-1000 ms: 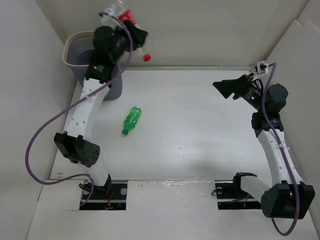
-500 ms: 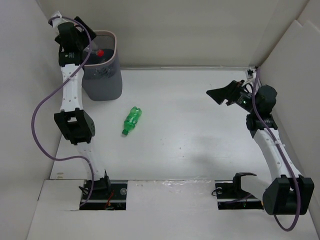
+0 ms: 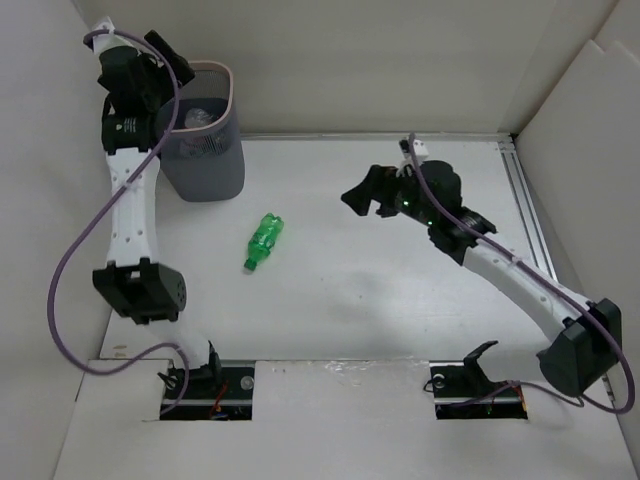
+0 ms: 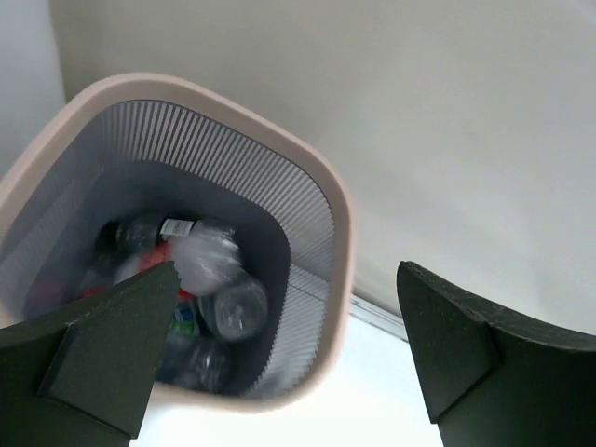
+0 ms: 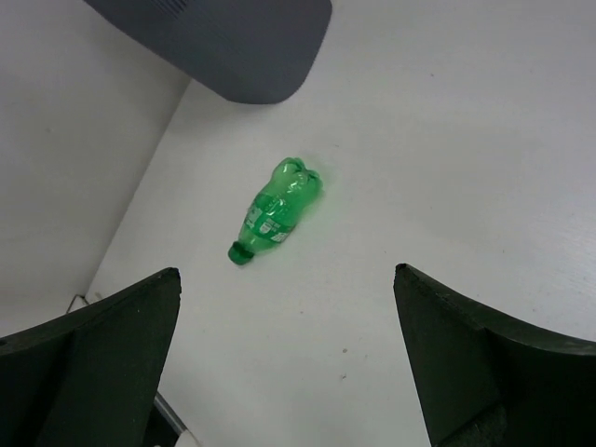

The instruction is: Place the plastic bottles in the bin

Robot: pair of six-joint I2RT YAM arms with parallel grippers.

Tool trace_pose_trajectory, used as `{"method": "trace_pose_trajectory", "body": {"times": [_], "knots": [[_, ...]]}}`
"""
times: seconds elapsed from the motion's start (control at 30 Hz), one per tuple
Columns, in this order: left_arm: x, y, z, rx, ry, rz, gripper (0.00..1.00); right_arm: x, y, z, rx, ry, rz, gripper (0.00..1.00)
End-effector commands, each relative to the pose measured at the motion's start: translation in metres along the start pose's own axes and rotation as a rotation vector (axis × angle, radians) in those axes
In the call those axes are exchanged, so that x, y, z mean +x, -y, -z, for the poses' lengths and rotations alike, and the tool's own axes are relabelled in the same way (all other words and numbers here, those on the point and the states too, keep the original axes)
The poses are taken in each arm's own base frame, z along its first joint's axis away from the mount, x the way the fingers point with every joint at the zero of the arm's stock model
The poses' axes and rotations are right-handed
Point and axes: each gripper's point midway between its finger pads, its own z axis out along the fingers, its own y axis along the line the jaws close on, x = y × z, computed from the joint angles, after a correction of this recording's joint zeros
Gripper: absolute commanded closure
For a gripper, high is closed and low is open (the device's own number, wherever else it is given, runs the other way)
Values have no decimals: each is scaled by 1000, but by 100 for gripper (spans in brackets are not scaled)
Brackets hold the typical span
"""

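The bin (image 3: 228, 120) stands at the back left, grey mesh with a pinkish rim (image 4: 340, 219). Several clear plastic bottles (image 4: 209, 279) lie inside it, one showing from above (image 3: 197, 118). My left gripper (image 3: 170, 60) hangs open over the bin's left rim, nothing between its fingers (image 4: 102, 358). A green bottle (image 3: 264, 241) lies on its side on the white table, cap toward the near left. My right gripper (image 3: 360, 195) is open above the table's middle, to the right of the green bottle (image 5: 277, 209), which shows ahead of its open gripper (image 5: 285, 272).
White walls close in the table on the left, back and right. The bin's base (image 5: 233, 47) stands close to the left wall. A metal rail (image 3: 530, 215) runs along the right edge.
My left gripper swung a clear red-capped bottle over the bin, opened and dropped it in. My right arm reached left from the right wall toward the table's middle.
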Motion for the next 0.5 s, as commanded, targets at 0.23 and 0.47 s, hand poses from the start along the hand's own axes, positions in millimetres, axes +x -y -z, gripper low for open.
{"method": "trace_pose_trajectory", "body": {"times": [0.23,0.47], "knots": [[57,10,133,165,-131,-47,0,24,-34,-59,202,-19,-92,0],[100,-29,174,94,-161,-71,0,70,-55,-124,207,-144,-125,0]]}}
